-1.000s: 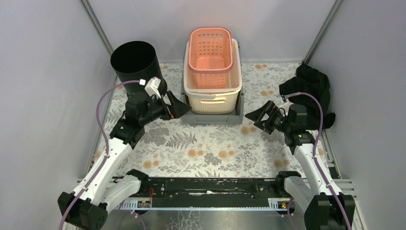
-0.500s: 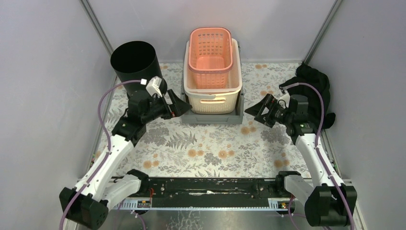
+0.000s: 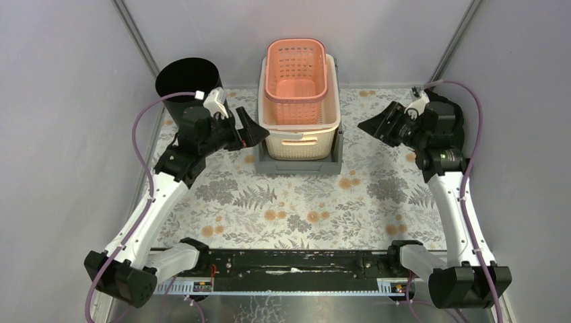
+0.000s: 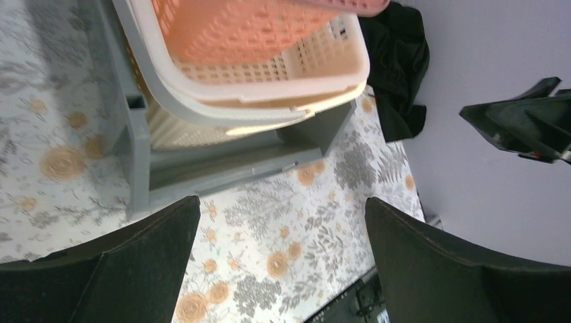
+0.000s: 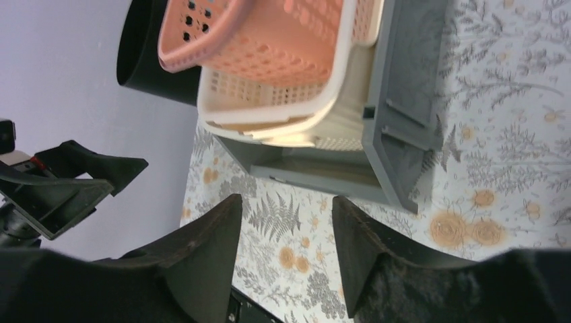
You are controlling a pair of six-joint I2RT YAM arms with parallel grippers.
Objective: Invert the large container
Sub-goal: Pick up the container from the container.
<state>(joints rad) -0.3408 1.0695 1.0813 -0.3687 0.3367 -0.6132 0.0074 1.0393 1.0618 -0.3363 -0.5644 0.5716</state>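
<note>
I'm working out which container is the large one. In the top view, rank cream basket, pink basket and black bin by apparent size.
1. cream basket.
2. pink basket and black bin look alike; the left arm hides part of the bin.

Our left arm [image 3: 151, 215] and right arm [image 3: 454, 212] match — white links, black joints, black wedge fingers [image 4: 135, 269]. A purple cable [image 3: 135, 131] loops off each, at nine and three o'clock.
</note>
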